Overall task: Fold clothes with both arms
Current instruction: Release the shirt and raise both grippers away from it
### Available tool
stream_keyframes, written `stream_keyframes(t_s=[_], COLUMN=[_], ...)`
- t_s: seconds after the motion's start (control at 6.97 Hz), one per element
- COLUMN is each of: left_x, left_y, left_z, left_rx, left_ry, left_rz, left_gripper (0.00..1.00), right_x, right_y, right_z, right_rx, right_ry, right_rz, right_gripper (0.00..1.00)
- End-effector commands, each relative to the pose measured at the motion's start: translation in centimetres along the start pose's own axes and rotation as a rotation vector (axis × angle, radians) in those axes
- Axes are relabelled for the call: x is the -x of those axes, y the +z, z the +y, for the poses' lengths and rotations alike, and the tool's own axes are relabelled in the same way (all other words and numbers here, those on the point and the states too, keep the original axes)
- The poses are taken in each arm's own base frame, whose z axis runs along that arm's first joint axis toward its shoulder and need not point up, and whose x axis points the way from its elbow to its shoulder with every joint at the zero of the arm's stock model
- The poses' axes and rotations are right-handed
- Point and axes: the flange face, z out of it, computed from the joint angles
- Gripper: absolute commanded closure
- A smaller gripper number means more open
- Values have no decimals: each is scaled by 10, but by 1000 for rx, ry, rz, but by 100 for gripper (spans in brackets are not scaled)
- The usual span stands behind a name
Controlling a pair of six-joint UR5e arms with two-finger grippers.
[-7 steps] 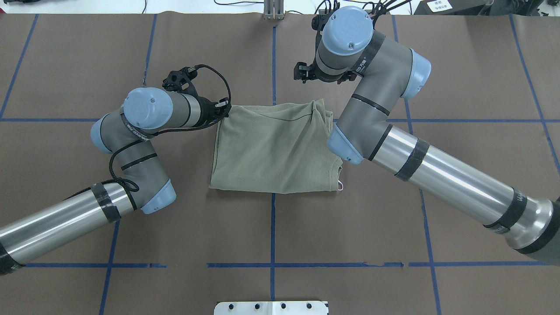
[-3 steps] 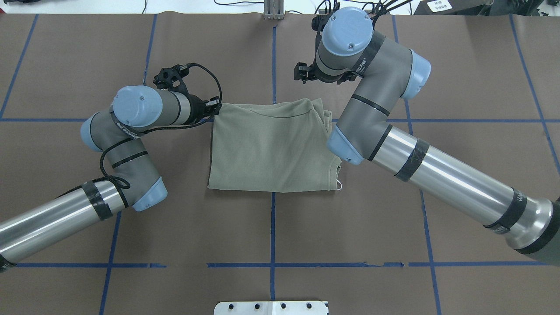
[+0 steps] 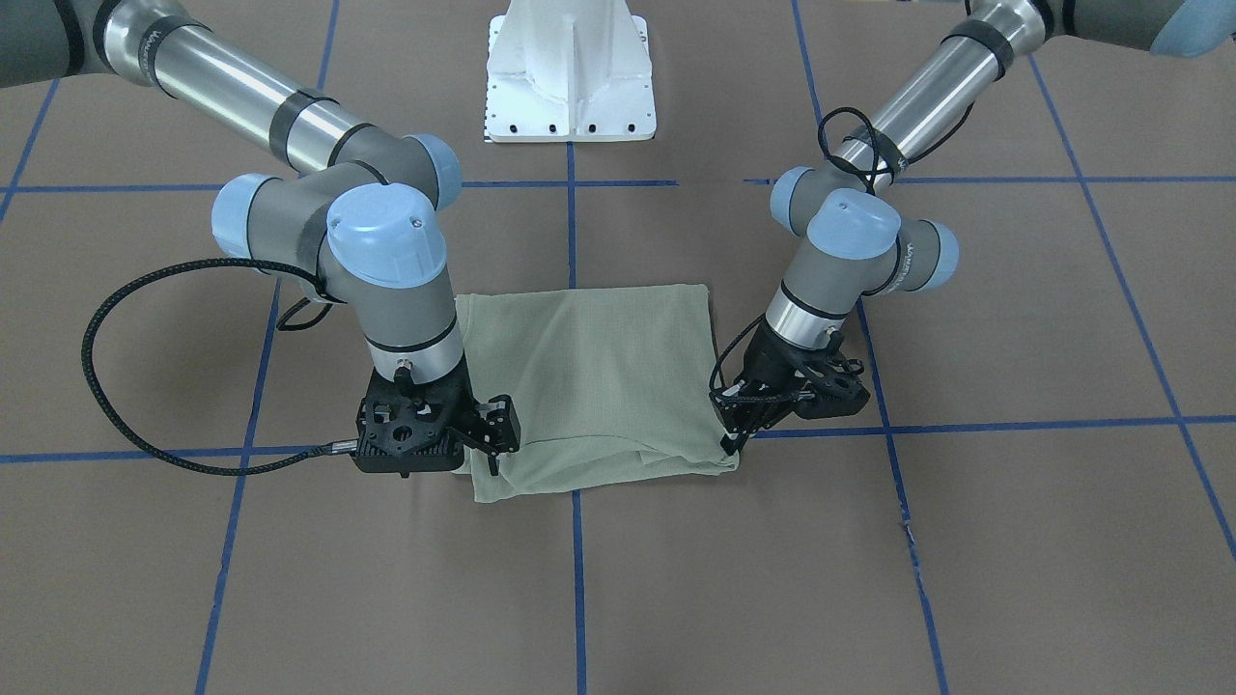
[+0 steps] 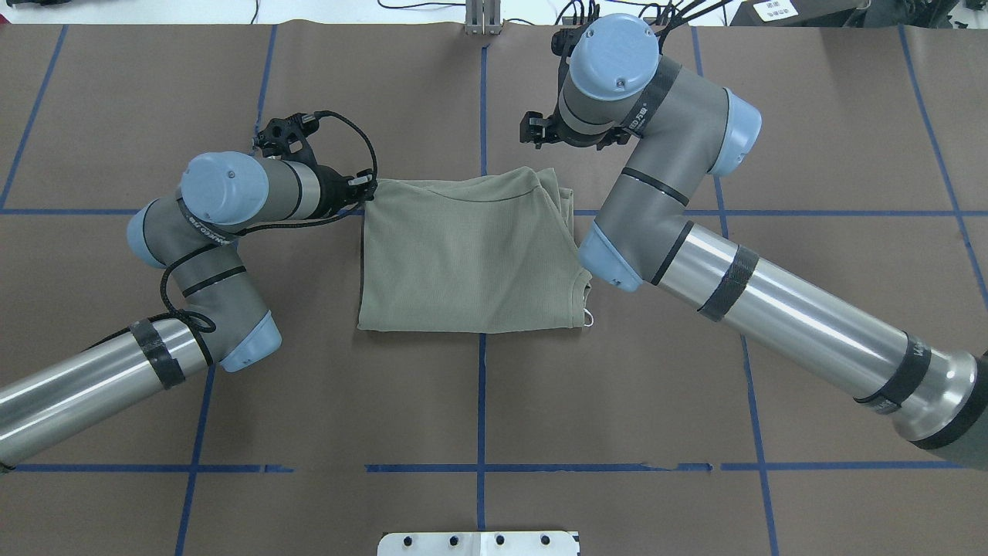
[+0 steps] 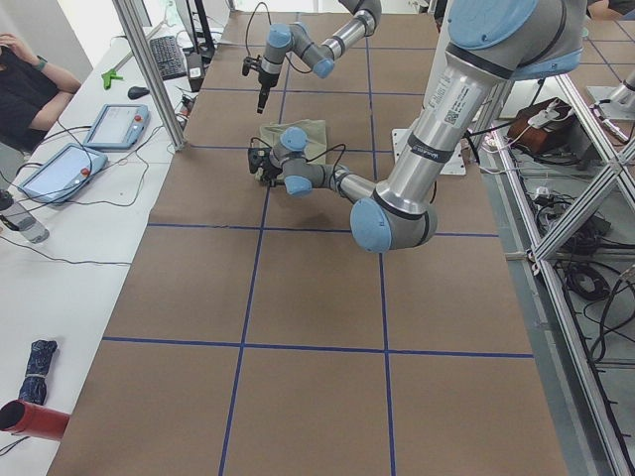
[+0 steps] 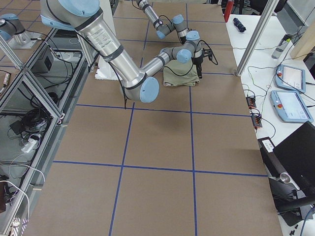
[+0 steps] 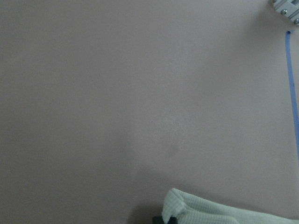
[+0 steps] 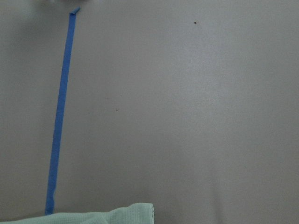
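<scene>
Dragged toward the robot's left since the earlier frame, the shirt (image 4: 471,259) is laid mid-table (image 4: 656,401) as a compact layered rectangle; its far left corner is pinched in the narrowed jaws of the left gripper (image 3: 734,439); the right gripper (image 3: 491,439) hovers by the opposite far corner, jaws wide open and empty; folding is judged nearly done; bunched right-edge layers remain to be smoothed.
</scene>
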Motion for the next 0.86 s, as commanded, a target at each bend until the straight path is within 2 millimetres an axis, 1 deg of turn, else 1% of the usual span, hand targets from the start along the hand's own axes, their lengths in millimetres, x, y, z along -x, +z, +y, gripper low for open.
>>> stream_keyframes(t_s=[0.0, 0.14, 0.29, 0.43, 0.57, 0.72], left_x=[3, 0, 4, 22, 52, 71], left_y=[-1, -5, -10, -30, -56, -78], left_z=[-3, -8, -23, -53, -53, -68], left_rx=[-3, -1, 19, 64, 80, 83], left_ry=[14, 94, 120, 160, 223, 290], left_rz=[-2, 2, -7, -8, -5, -26], left_gripper=[22, 0, 0, 0, 0, 0], right_x=[-2, -2, -6, -21, -46, -95], right_y=[1, 1, -1, -5, -7, -3], right_z=[0, -1, -5, -17, -32, -39], right_rx=[2, 5, 23, 68, 103, 119], right_ry=[-2, -1, -11, -35, -78, -146], right_rz=[2, 3, -4, -15, -7, 9], right_gripper=[0, 0, 0, 0, 0, 0])
